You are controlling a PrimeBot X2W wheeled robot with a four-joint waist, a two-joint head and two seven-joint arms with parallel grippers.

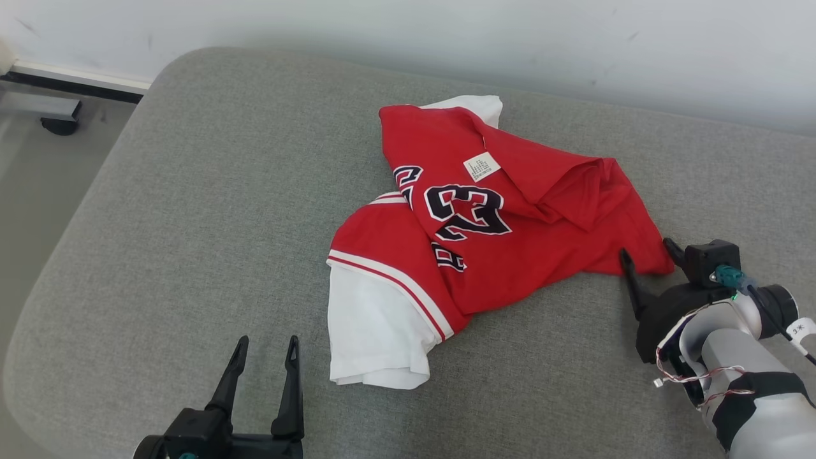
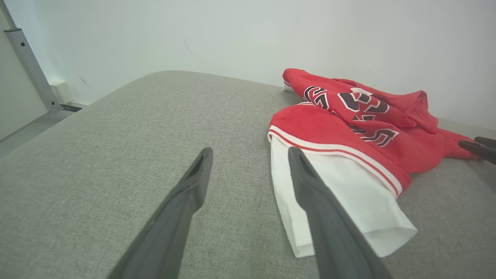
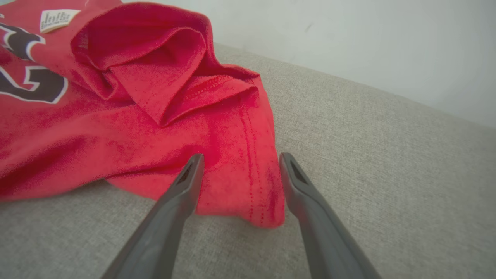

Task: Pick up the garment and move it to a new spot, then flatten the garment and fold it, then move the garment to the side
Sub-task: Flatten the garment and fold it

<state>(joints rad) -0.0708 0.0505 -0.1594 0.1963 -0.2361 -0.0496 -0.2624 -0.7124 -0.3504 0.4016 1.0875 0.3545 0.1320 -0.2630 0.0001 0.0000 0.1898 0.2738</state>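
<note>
Left gripper (image 1: 268, 344): at the bottom edge of the head view, left of centre; its two dark fingers are spread apart with nothing between them, over bare grey fabric. In the left wrist view (image 2: 250, 153) the right-hand finger overlaps the white sleeve in the picture; whether it touches the cloth I cannot tell.
White sleeve (image 1: 370, 331): the garment's lowest part in the head view, just right of the left gripper, lying flat below a red and white striped band.
Garment (image 1: 503, 268): a red jersey lying crumpled and partly folded over itself at the centre of the head view, resting on the cushion.
Number print (image 1: 468, 210): dark figures outlined in white, on the middle of the jersey, partly creased.
Label (image 1: 482, 167): a small pale tag on the red cloth, above the number.
Right gripper (image 1: 646, 250): at the right of the head view, fingers parted. In the right wrist view (image 3: 241, 157) the red hem corner lies between the two fingers, which are not clamped on it.
Hem corner (image 3: 252, 193): stitched, rumpled, down on the cushion.
Cushion (image 1: 191, 223): a wide grey woven surface with rounded corners.
Wall (image 1: 446, 32): white, along the top of the frame.
Floor (image 1: 38, 172): pale, at the far left.
</note>
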